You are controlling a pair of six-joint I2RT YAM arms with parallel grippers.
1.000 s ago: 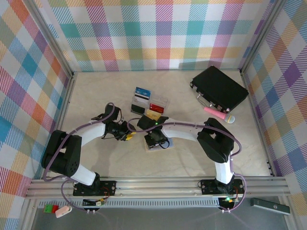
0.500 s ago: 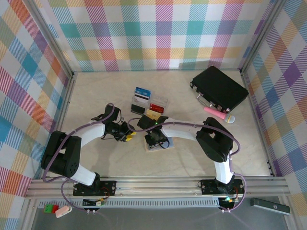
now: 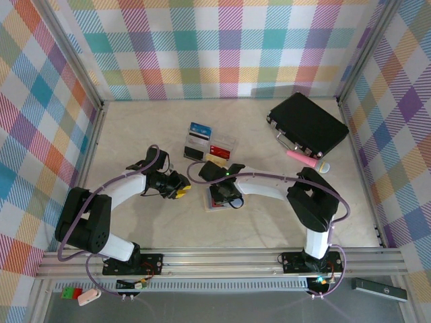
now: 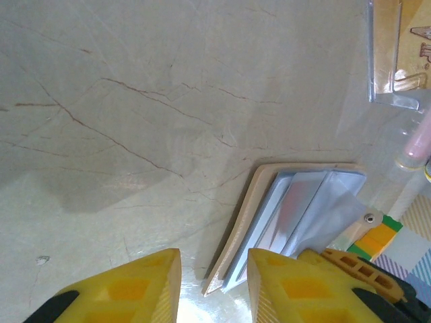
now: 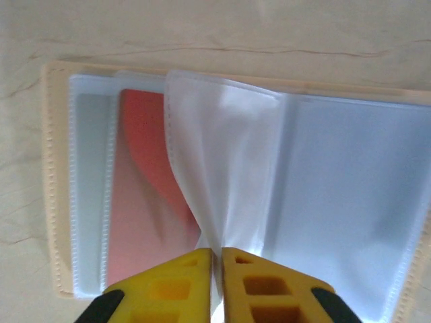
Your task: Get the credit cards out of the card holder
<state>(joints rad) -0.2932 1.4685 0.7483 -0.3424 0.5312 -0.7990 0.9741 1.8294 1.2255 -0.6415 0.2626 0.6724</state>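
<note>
Marble table (image 5: 202, 27); right-wrist view bares holder's (image 5: 350, 202) red card (image 5: 145, 202).

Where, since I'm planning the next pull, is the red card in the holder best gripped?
Probably by its edge toward the spine, pinched across its thin faces, coming from the card holder's middle. The red card lies flat in a clear sleeve whose outer and far edges look seamed shut. The right gripper holds the page over it lifted. The pocket's mouth isn't clearly visible.
</note>
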